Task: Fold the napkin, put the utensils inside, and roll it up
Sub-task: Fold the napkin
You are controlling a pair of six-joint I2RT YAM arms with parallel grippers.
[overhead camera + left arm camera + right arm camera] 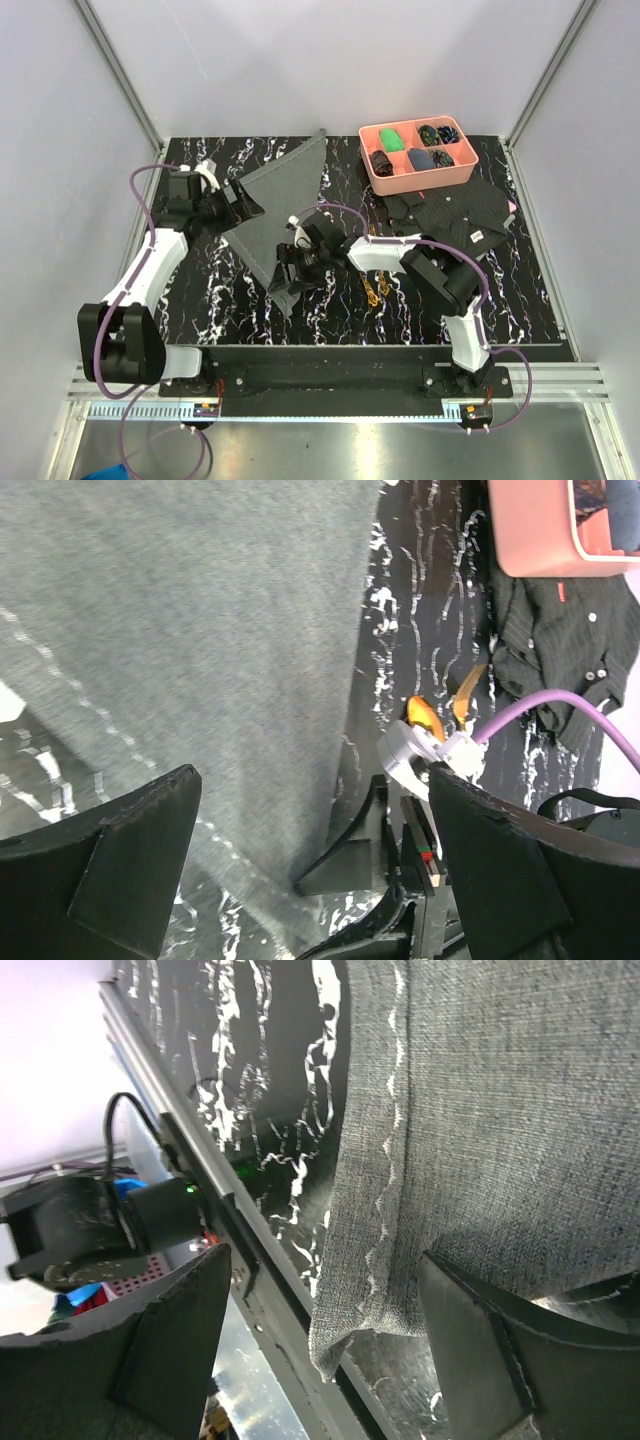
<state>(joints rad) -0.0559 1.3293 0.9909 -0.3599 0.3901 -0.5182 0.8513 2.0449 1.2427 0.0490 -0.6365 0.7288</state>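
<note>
Napkin [282, 195] triangular; left hand [243, 202], right hand [297, 262] open over it.

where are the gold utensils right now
In the top view, the utensils lie on the table right of centre, just right of the napkin.

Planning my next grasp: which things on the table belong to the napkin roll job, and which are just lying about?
Job: grey napkin; gold utensils.
Lying about: pink tray; small items inside it; black patterned cloth.
</note>
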